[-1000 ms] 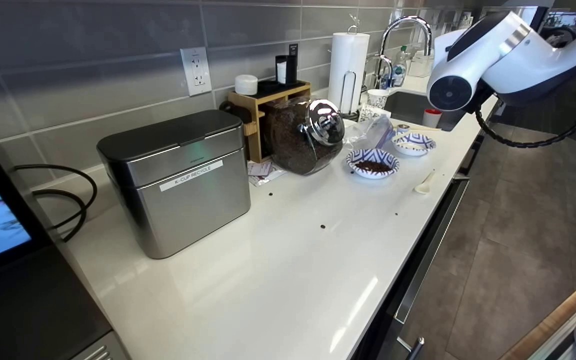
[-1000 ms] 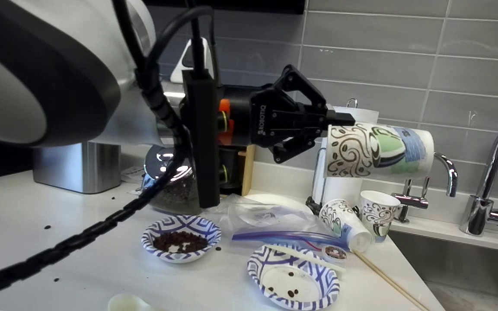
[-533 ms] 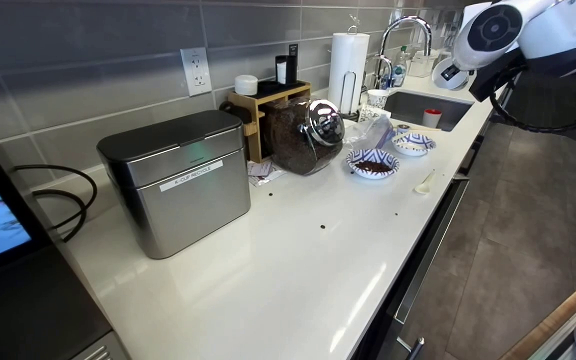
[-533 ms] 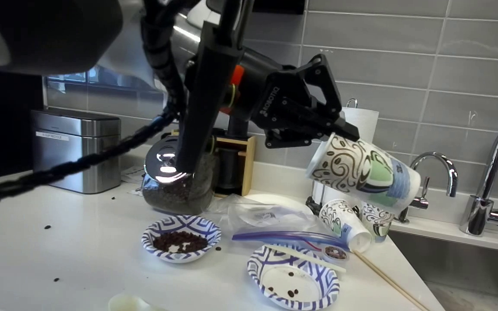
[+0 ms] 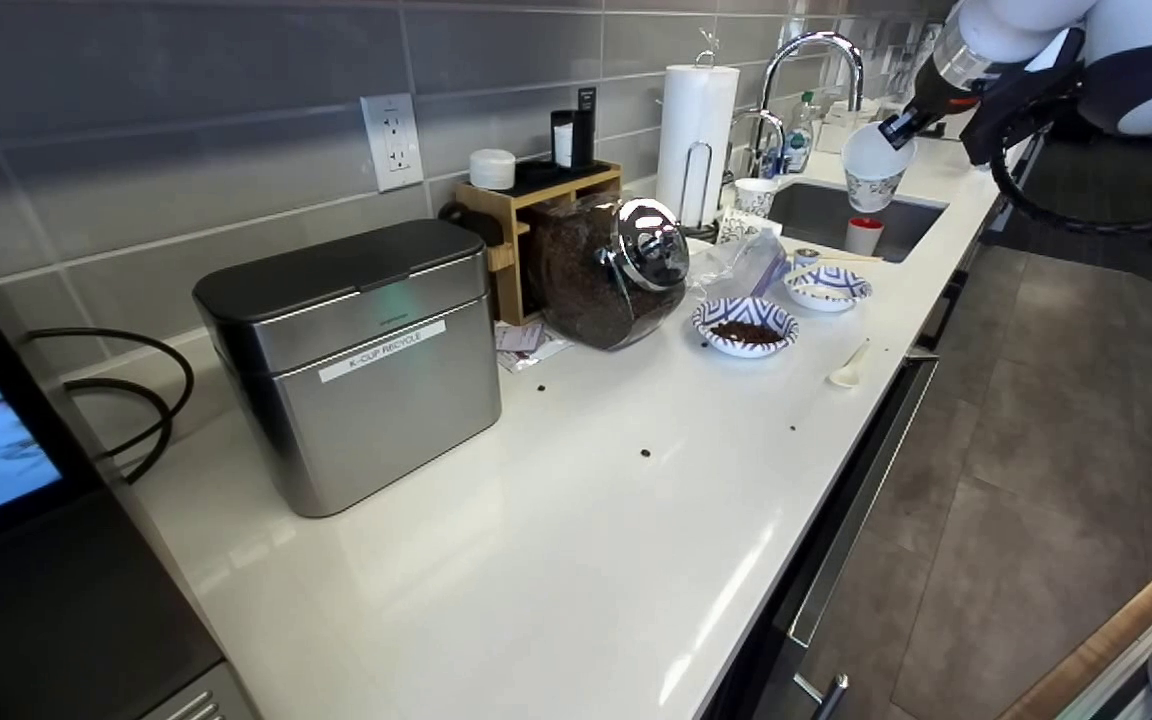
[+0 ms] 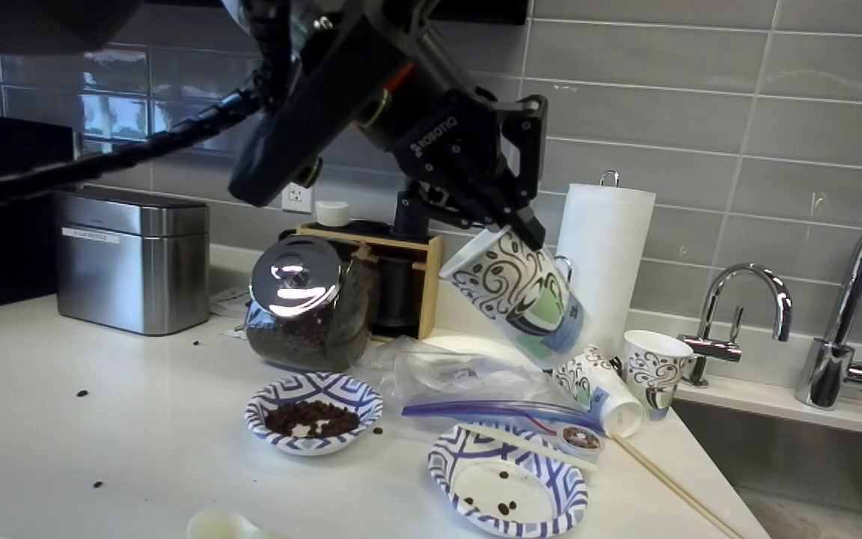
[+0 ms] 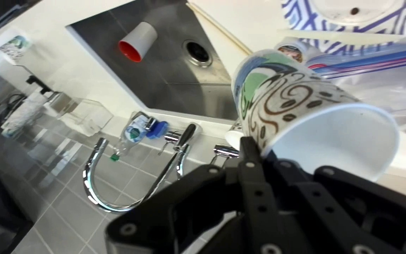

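My gripper (image 6: pixel 527 228) is shut on the rim of a patterned paper cup (image 6: pixel 517 288), one finger inside and one outside. The cup hangs tilted above the counter, mouth up toward the gripper side. In the wrist view the cup (image 7: pixel 277 91) shows its white inside, and no contents are visible there. In an exterior view the cup (image 5: pixel 874 190) appears in front of the sink. Below it lie a clear zip bag (image 6: pixel 461 374) and a patterned bowl with a few beans (image 6: pixel 450 464). Another bowl (image 6: pixel 259 412) holds many dark beans.
A lying cup (image 6: pixel 588 385) and a standing cup (image 6: pixel 655 367) are near the sink (image 6: pixel 812 457). Paper towels (image 6: pixel 607 254), a bean jar (image 6: pixel 304 329) and a steel bin (image 6: pixel 135 277) line the wall. Chopsticks (image 6: pixel 674 486) and a spoon (image 5: pixel 848 373) lie on the counter. A red-lined cup (image 7: pixel 143 37) is in the sink.
The held cup has gone from nearly horizontal to a steeper tilt, mouth higher. It has moved down and toward the bean jar. The gripper now points more downward and keeps its hold.
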`<state>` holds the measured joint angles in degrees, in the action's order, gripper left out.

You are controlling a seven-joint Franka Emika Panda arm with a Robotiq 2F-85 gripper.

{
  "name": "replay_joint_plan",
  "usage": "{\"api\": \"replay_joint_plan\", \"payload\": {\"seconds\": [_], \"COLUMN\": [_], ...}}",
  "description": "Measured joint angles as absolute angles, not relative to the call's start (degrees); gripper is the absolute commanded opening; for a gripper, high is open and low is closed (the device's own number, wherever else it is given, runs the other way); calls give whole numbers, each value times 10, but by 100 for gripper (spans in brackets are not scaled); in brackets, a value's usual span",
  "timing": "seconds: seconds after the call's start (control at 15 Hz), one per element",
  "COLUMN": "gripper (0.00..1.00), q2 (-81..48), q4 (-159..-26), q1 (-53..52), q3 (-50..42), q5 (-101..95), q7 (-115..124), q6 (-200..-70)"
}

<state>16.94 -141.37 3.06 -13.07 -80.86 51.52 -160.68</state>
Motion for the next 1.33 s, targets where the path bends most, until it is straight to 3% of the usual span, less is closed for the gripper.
{"api": "replay_joint_plan", "payload": {"seconds": [0.4, 0.73, 1.07, 1.33], "gripper": [1, 1, 1, 1], "q2": [171, 233, 279, 283], "q4": [-1478, -1490, -1464, -1458], "q1": [-88, -249, -132, -106], "q3": [-230, -325, -178, -128], "q5": [-537, -325, -153, -72], "q7": [270, 94, -26, -98], "q6": [-1635, -1493, -1387, -1345]}}
